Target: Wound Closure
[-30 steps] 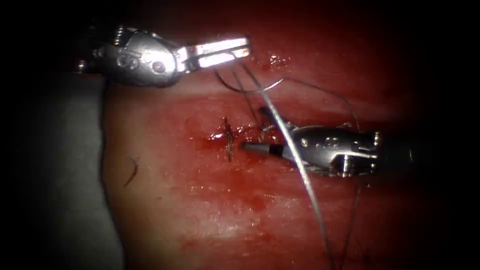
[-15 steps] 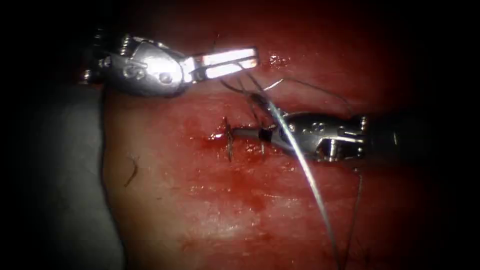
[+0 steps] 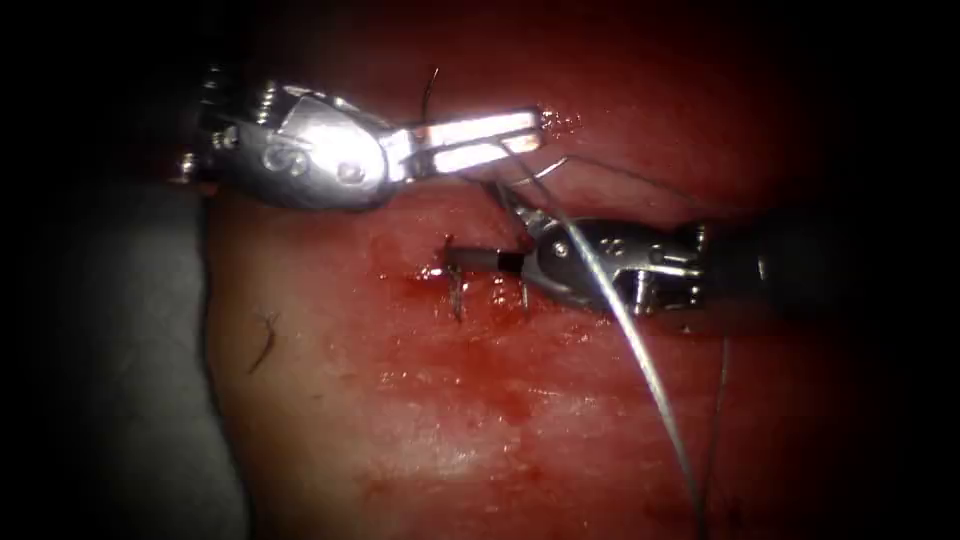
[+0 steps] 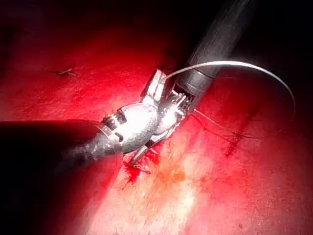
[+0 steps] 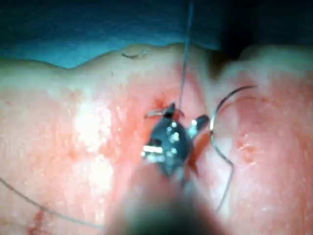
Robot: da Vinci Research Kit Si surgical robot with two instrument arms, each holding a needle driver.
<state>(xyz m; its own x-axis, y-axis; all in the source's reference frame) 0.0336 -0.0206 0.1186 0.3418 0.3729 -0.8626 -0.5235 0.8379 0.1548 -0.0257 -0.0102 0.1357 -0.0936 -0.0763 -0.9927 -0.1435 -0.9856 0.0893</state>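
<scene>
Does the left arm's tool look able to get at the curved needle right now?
Probably not yet. The needle lies free on the tissue close under the left tool, but its jaws seem shut on the thread, and the right tool, jaws open, crowds it.

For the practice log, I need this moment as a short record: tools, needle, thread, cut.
left tool: shut on the thread
right tool: open, holds nothing, lower jaw's tip at the cut
needle: free, held by neither tool, behind the cut, seems to lie on the tissue, not in it
thread: runs from the left tool over the right tool
cut: stitches across it, red fluid around
</scene>
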